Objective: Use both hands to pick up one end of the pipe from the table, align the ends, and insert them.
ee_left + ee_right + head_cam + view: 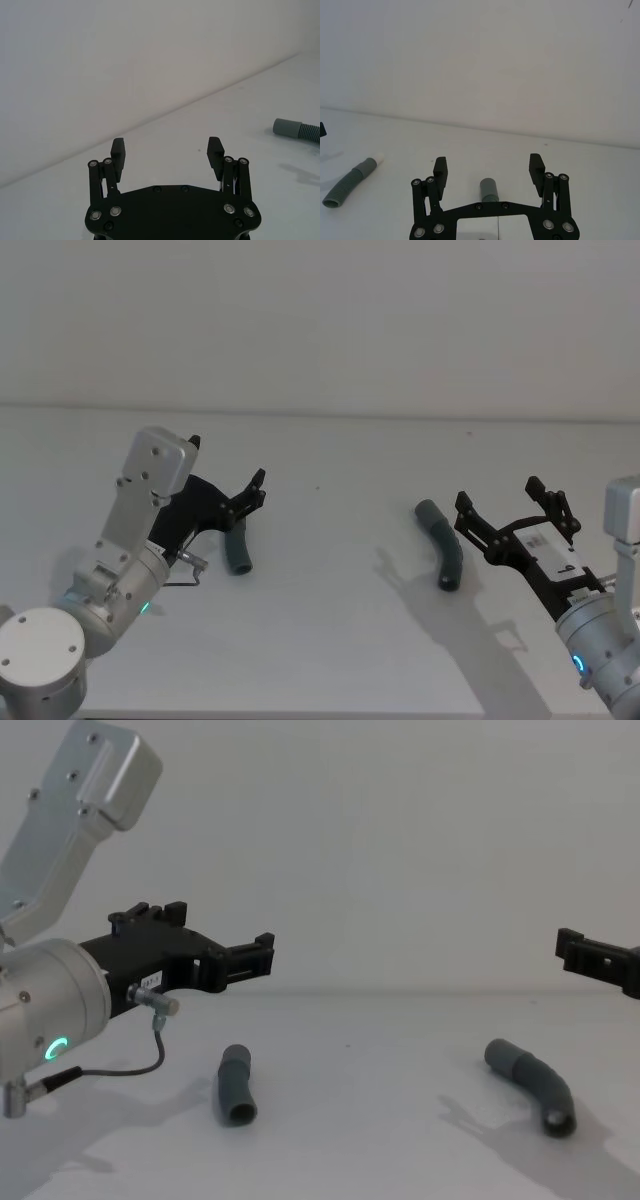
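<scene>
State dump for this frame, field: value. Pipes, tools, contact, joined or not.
short pipe: lying on table, robot's left side
curved pipe: lying on table, right side, well apart from short pipe
left tool: open, raised near short pipe, no contact
right tool: open, raised by curved pipe, no contact
grasped: nothing
pipes joined: no
</scene>
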You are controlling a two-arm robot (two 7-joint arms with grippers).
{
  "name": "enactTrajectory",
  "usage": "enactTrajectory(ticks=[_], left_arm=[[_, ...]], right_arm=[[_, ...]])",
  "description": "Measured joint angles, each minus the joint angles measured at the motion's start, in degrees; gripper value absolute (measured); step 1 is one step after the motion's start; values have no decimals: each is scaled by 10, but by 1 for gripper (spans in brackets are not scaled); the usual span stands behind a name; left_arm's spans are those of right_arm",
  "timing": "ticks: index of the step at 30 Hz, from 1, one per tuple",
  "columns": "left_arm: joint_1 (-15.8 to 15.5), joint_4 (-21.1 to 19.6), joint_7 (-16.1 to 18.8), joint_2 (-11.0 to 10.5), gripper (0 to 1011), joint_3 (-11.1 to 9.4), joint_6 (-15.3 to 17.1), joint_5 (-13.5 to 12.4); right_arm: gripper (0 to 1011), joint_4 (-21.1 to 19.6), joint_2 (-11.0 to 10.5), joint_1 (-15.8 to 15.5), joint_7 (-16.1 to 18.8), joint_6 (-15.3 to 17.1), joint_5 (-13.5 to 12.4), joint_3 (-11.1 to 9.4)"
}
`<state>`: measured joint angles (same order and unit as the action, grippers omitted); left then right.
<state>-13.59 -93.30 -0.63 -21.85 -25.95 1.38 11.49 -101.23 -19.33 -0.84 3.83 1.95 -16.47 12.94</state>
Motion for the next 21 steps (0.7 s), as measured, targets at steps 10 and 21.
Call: enactTrajectory(ticks=[10,21], left_arm=[[2,-22,8,4,1000,7,68,8],[9,-53,41,25,1000,20,189,21]], right_arm=[[1001,0,0,0,0,0,0,0],[1001,0,0,0,0,0,0,0]])
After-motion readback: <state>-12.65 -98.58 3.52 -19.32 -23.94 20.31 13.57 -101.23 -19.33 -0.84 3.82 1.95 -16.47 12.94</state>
